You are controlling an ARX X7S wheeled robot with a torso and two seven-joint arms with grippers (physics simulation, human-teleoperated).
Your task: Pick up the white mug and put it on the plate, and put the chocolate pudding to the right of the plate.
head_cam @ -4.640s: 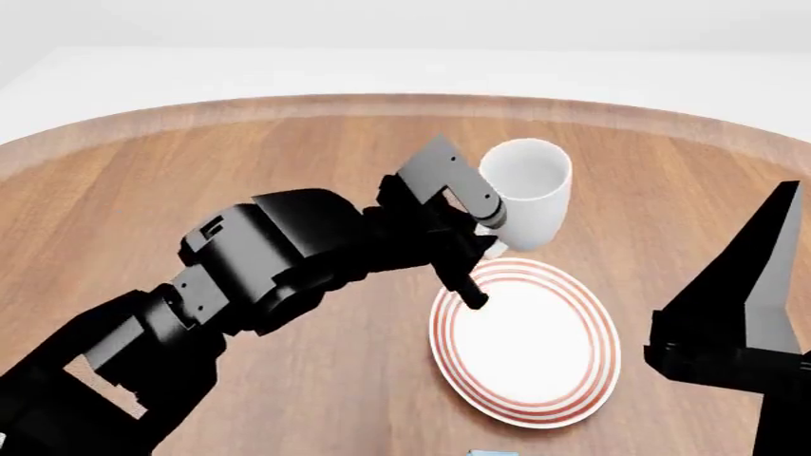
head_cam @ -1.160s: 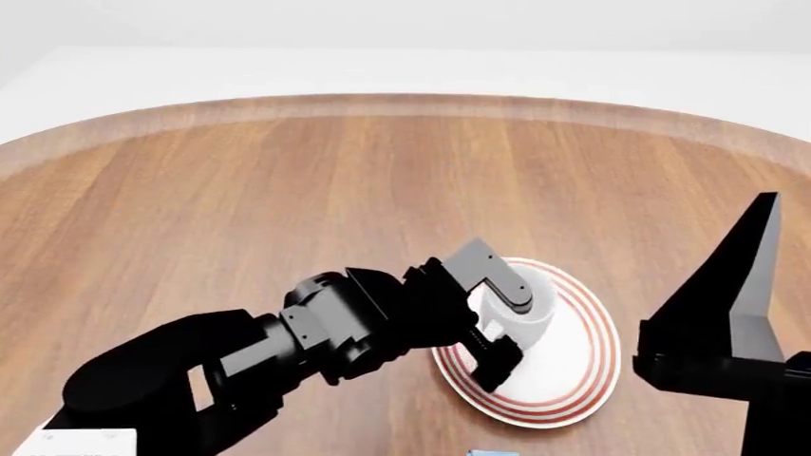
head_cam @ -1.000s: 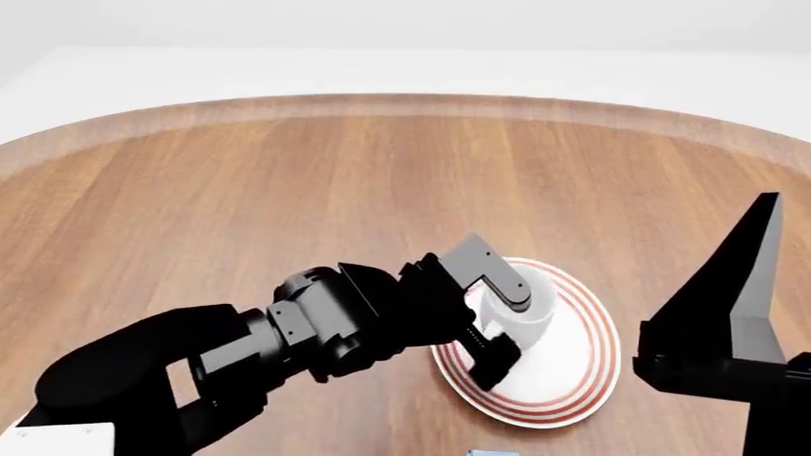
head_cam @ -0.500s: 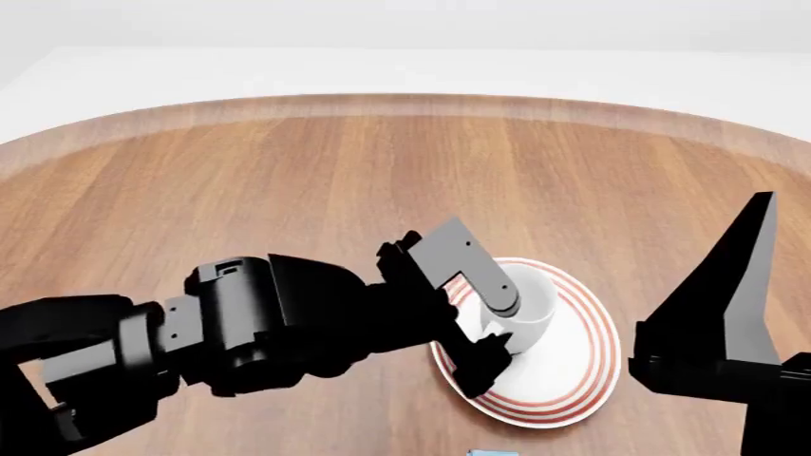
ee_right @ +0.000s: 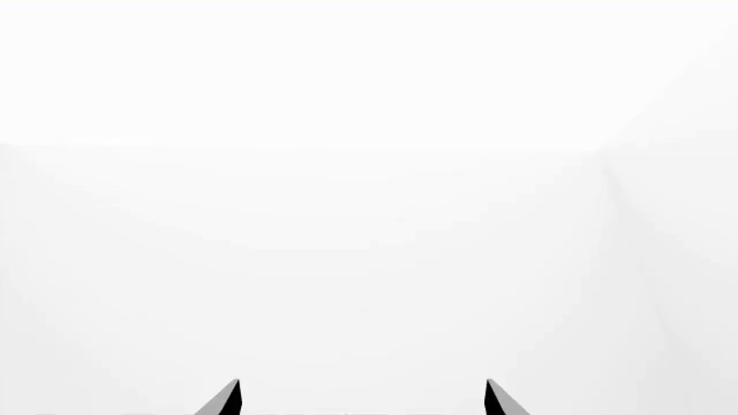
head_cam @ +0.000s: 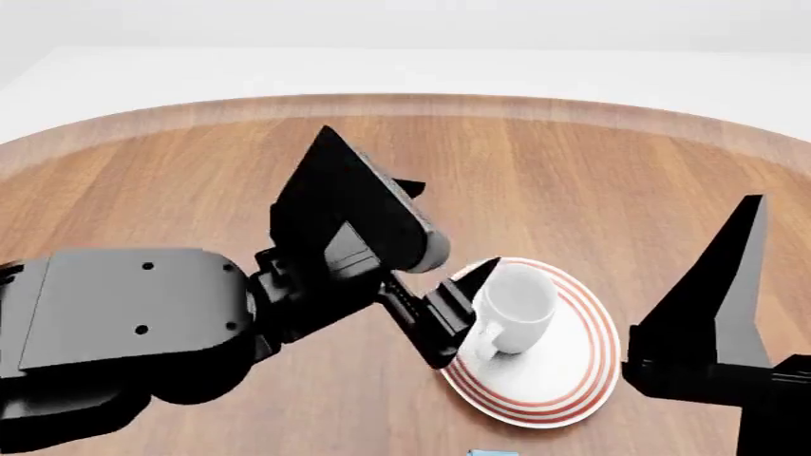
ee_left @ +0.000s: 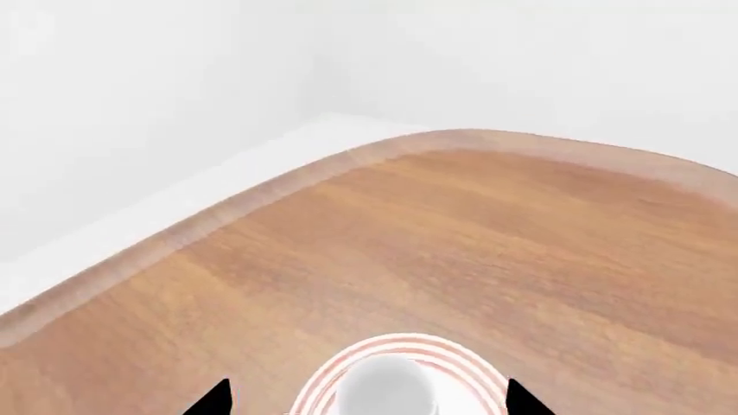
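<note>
The white mug (head_cam: 514,306) stands upright on the red-ringed plate (head_cam: 576,375), handle toward the front left. My left gripper (head_cam: 459,309) is open just left of the mug and raised, with nothing in it. In the left wrist view the mug (ee_left: 386,389) and plate rim (ee_left: 455,353) lie between the spread fingertips (ee_left: 213,400), apart from both. My right gripper (head_cam: 742,256) hangs at the right of the plate, open and empty; its view shows only white wall past its fingertips (ee_right: 231,398). Of the chocolate pudding only a blue sliver (head_cam: 488,452) shows at the bottom edge.
The round wooden table (head_cam: 190,190) has a raised rim along its far edge, with white floor and wall beyond. My bulky left arm (head_cam: 140,323) covers the table's front left.
My left gripper has let go of the mug, opened, and drawn up and back to the left. The mug stays on the plate. The right arm has barely moved.
</note>
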